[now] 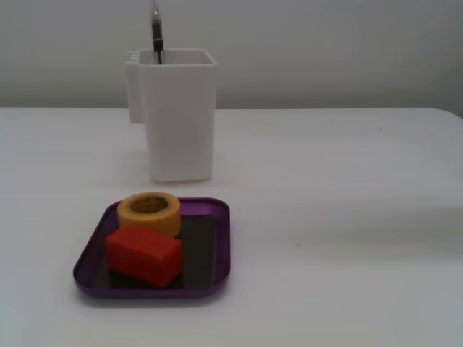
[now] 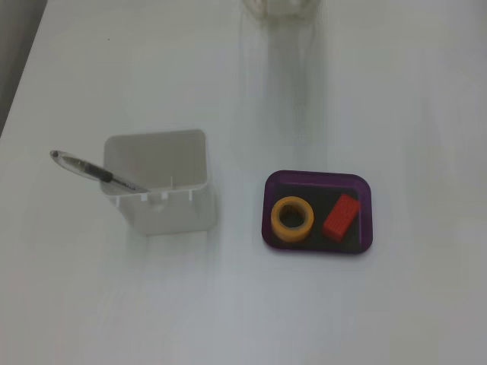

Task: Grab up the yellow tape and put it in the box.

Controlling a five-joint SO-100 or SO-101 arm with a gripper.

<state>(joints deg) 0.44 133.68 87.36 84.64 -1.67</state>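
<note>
From my seat I see the yellow tape (image 1: pixel 149 212) lying flat inside the box (image 1: pixel 217 246), hollow core facing up. In a fixed view from table height it sits toward the box's far rim, with the red block (image 1: pixel 143 254) in front of it, nearer the camera, and so close that I cannot tell whether they touch. In a fixed view from above, the tape (image 2: pixel 292 218) lies in the left half of the box (image 2: pixel 316 178) and the block (image 2: pixel 340 217) in the right half, tilted on a diagonal, with a sliver of dark floor between them.

The white container (image 1: pixel 179 116) stands upright behind the box in the low view, apart from it. From above the container (image 2: pixel 157 182) is left of the box with a strip of bare table (image 2: pixel 411 114) between them, and a pen (image 2: pixel 95 172) leans out over its left wall.

The table has open room to the right of the box and in front of it. Its left edge shows at the upper left from above.

The gripper is not in the low view, and I cannot say how its fingers stand. Only a pale blurred shape (image 2: pixel 278 6) shows at the top edge from above.
</note>
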